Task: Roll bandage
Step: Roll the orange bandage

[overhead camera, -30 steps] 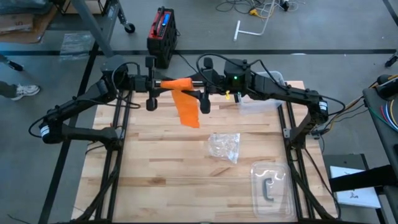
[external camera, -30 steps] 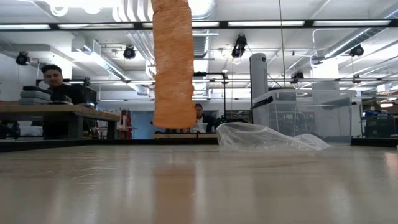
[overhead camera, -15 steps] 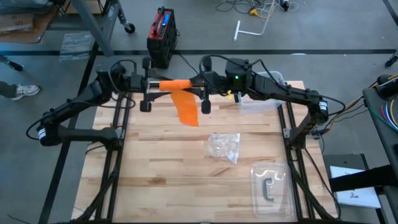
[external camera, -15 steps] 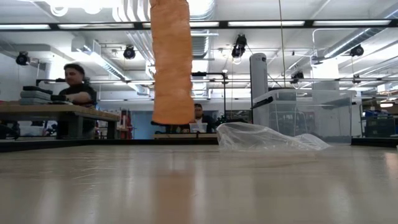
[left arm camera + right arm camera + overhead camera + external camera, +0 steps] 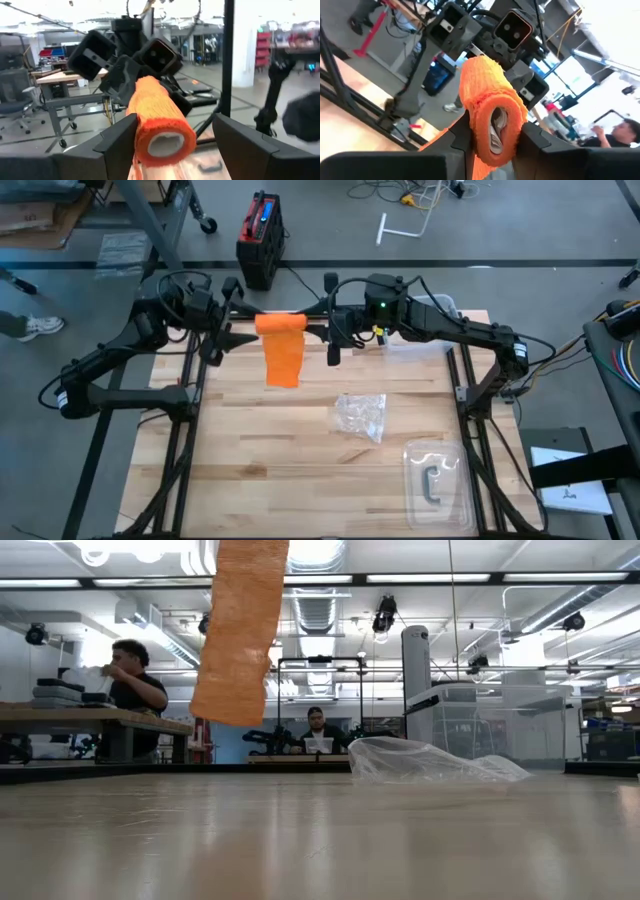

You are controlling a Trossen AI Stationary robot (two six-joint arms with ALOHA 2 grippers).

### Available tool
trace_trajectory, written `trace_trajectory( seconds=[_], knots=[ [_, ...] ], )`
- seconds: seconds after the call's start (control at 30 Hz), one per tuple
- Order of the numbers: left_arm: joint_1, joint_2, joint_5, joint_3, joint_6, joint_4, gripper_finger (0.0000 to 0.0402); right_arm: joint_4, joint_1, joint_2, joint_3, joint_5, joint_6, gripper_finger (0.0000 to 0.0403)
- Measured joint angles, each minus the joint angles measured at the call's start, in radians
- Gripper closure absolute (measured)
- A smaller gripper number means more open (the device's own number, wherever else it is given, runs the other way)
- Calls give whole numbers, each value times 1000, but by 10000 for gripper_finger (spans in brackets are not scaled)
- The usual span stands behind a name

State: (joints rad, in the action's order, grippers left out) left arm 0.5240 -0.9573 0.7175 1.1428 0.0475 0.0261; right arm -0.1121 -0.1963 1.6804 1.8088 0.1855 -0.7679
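Above the far edge of the wooden bench (image 5: pixel 300 450) hangs one bandage (image 5: pixel 282 345), bright orange, its upper part wound into a short roll lying level between the two arms and its free tail dropping straight down from it. In the low view the tail (image 5: pixel 238 630) hangs clear of the bench surface, slightly slanted, its lower end in mid-air.

The right end effector (image 5: pixel 330 332) reaches in from the right with its arm stretched almost level across the far edge, and its two dark fingers (image 5: pixel 462 135) are clamped on one end of the roll (image 5: pixel 492 112), pressing the sides of the hollow core. The left end effector (image 5: pixel 222 330) faces it from the other side, arm bent at the elbow and angled in from the left; its fingers (image 5: pixel 120 132) stand spread apart on either side of the roll's other end (image 5: pixel 160 125), with a gap visible on the one side at least, so it is not gripping.

On the bench lie three other things: one crumpled clear plastic wrapper (image 5: pixel 362 416) near the middle, well apart from the bandage, one clear plastic tray (image 5: pixel 437 477) with a dark clip in it, near the front right corner, and one large clear plastic bin at the far right corner.

Beyond the bench, the low view shows two people seated at desks (image 5: pixel 135 690).
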Motion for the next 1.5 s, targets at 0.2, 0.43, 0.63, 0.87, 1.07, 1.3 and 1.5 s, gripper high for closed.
trace_trajectory(
  seconds=[0.2, 0.43, 0.63, 0.87, 1.07, 1.3, 1.5],
  knots=[
    [9, -16, 0, 0, -53, -5, 141, -9, -1, 1, -1, -7, 98, 316],
    [17, 45, -97, 0, -298, 36, 129, 20, -15, -15, -1, -3, 456, 316],
    [18, 70, -278, 1, -333, 79, 115, 148, -36, -23, -60, 2, 578, 316],
    [17, 61, -280, 0, -292, 106, 105, 445, -51, -23, -219, 5, 619, 316],
    [25, 48, -308, 0, -291, 114, 108, 514, -49, -24, -261, 10, 620, 316],
    [26, -27, -316, -1, -290, 87, 132, 484, -49, -45, -261, 32, 645, 316],
    [26, -82, -315, -1, -278, 51, 224, 484, -49, -50, -261, 32, 644, 316]
  ],
)
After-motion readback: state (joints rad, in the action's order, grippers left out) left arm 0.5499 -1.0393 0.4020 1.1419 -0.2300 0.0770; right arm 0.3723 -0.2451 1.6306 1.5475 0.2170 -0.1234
